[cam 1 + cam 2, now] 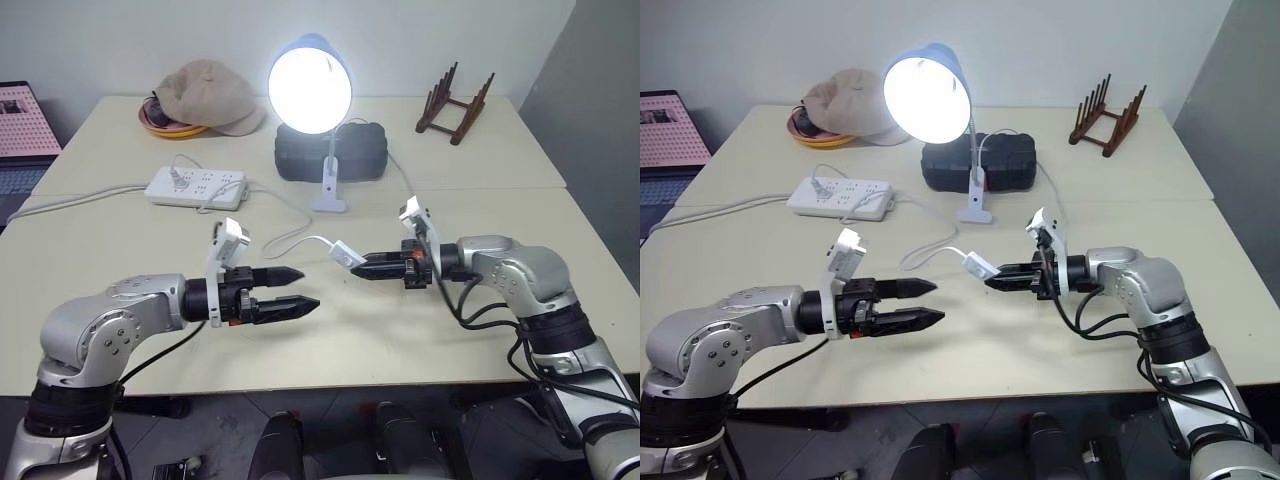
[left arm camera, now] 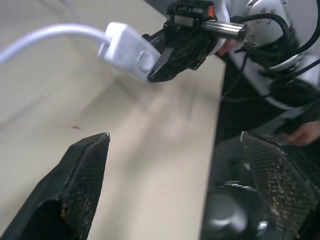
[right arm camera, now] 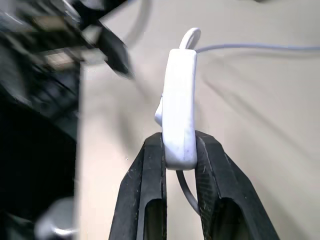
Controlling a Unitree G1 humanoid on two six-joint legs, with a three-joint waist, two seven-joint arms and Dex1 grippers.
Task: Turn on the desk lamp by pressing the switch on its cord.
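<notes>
Above the middle of the pale beige surface [image 1: 400,340], the right hand [image 1: 362,266] has its 2 black fingers [image 3: 150,190] clamped on one end of the small white oblong switch [image 1: 348,254], holding it clear of the surface with its free end pointing toward the left hand. The left hand [image 1: 300,290] hangs just beside it, apart from it, its 2 fingers spread wide and holding nothing. From the switch the thin white cord [image 1: 300,238] loops back across the surface toward the desk lamp [image 1: 312,90], whose round light-blue shade and large white globe bulb glow brightly above a thin white neck and white clip base. Behind the clip base lies a black oblong case [image 1: 360,150]. To the lamp's left sits a white multi-socket power strip [image 1: 195,186], and farther back a beige cap [image 1: 210,95]. A dark wooden rack [image 1: 455,105] stands at the far right.
</notes>
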